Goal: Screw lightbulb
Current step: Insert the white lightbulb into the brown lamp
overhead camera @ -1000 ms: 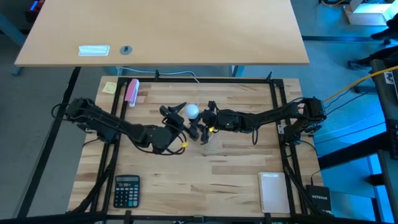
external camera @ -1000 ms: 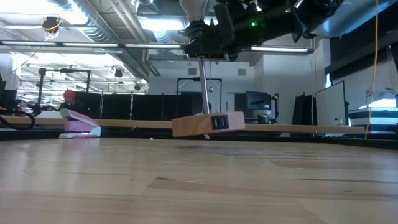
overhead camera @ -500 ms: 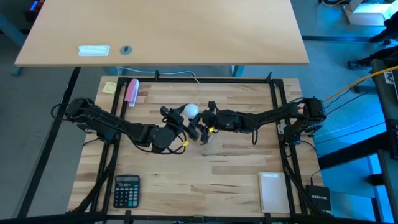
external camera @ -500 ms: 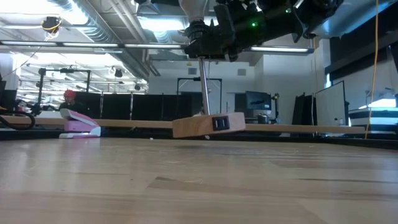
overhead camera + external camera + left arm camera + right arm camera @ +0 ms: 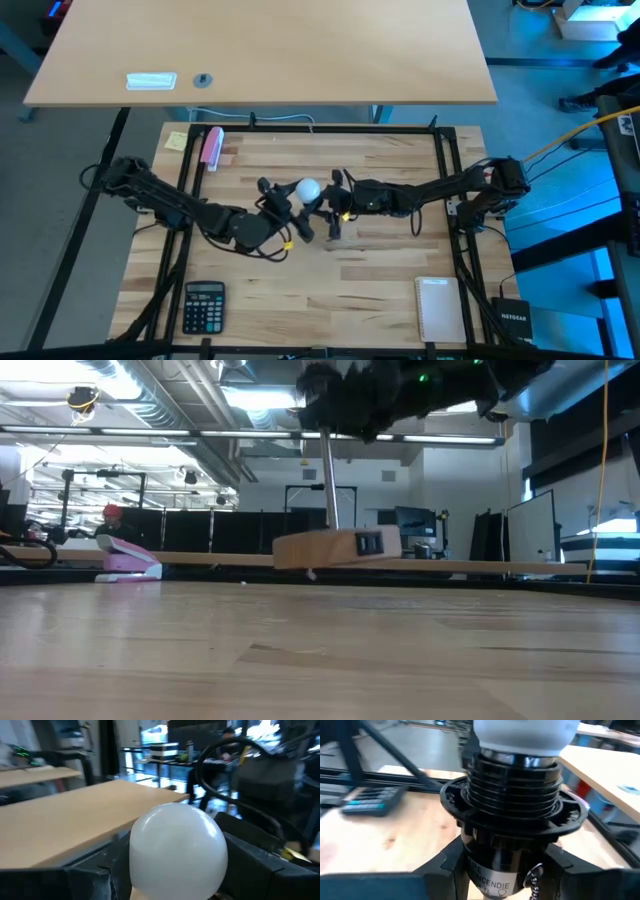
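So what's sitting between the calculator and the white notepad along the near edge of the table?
Nothing: in the high view, the stretch of wooden table between the calculator and the notepad is bare planks.

glossy white lightbulb (image 5: 176, 851), ribbed plastic socket (image 5: 517, 805)

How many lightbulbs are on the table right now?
1. The lightbulb sits mid-table in the black socket, between the left gripper and the right gripper. I see no spare, though the arms could hide one.
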